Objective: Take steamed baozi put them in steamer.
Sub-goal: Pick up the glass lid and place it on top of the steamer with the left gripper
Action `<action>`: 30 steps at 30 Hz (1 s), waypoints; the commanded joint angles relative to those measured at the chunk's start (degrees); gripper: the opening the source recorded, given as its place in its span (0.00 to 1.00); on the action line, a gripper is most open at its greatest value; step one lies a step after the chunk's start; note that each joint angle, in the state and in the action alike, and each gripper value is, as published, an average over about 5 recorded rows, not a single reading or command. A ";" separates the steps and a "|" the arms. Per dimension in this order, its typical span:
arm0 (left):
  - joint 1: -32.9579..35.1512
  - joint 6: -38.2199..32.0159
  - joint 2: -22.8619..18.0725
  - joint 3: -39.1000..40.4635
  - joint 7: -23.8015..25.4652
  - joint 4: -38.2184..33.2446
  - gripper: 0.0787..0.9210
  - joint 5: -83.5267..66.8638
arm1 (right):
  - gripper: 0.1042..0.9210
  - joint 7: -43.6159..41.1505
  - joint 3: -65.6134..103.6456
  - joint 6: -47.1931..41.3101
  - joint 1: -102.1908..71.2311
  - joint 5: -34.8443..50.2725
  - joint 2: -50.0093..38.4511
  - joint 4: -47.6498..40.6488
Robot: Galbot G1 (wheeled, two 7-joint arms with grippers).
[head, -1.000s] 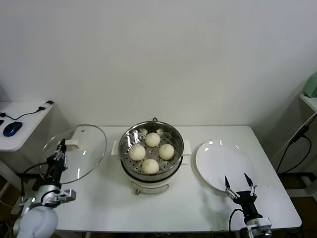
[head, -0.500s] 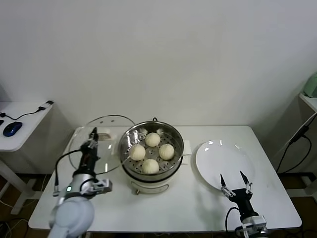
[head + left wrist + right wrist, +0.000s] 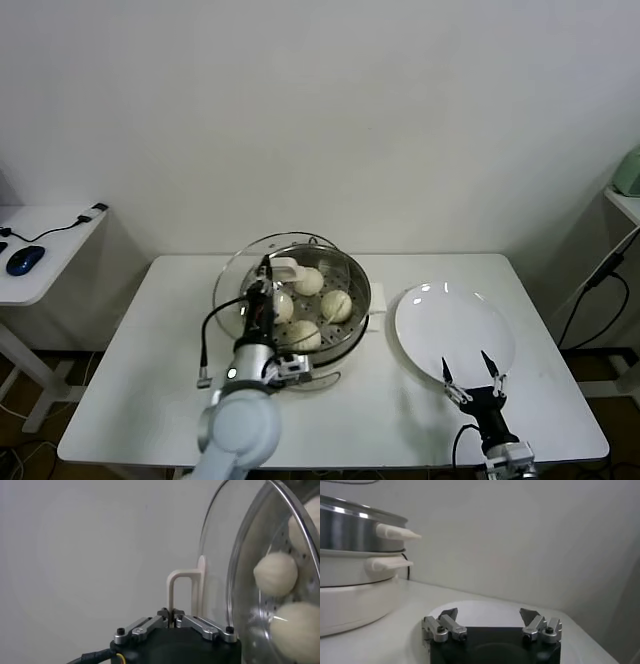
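Table: the broad white rectangular tabletop (image 3: pixel 130 400) carries everything here, with the cooking gear at its middle and the serving dish on the robot's right.

Steamer: the round shiny stainless-steel pot with a perforated floor (image 3: pixel 352 272) sits on its cream-white base mid-table, where either arm can reach it.

Plate: the flat round white plate (image 3: pixel 455 330) lies just beside the steamer on the right and holds nothing, so loading looks finished.

Lid: the round clear glass lid with a metal rim and white loop handle (image 3: pixel 232 275) hangs tilted over the steamer's left half, overlapping it; judged to be on its way to cover the pot.

Baozi: the four small smooth cream-white dough buns (image 3: pixel 336 305) rest apart on the tray inside the steamer, two of them seen through the glass.

Left gripper: the left gripper (image 3: pixel 172 618) has its fingers pressed together on the lid's handle, holding it at the top so the glass hangs free of the buns; the forearm rises from the table's near edge, wrist rolled onto its side.

Right gripper: the right gripper (image 3: pixel 469 379) hovers low by the plate's near rim, fingers spread wide and holding nothing, pointing away from the robot, seemingly waiting.
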 commanded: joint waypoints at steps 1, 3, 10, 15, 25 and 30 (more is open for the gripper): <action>-2.23 2.18 -3.52 5.86 1.71 1.84 0.06 4.12 | 0.88 0.04 0.50 0.78 -0.51 -0.23 0.17 -0.08; -2.69 2.47 -4.89 6.45 1.70 3.51 0.06 5.09 | 0.88 0.03 0.71 1.00 -0.70 -0.24 0.31 -0.14; -4.60 3.14 -7.43 6.72 1.06 8.90 0.06 6.52 | 0.88 -0.05 1.50 1.75 -1.05 -0.29 0.85 -0.36; -5.23 3.24 -8.05 6.95 0.57 11.32 0.06 7.36 | 0.88 -0.03 1.88 2.22 -1.32 -0.34 1.03 -0.23; -4.85 2.64 -6.98 5.22 -1.05 13.47 0.06 8.57 | 0.88 -0.04 1.93 2.76 -1.44 -0.56 1.40 -0.23; -3.75 2.45 -6.12 4.34 -1.39 13.44 0.06 8.61 | 0.88 -0.04 1.97 3.16 -1.43 -0.63 1.51 -0.28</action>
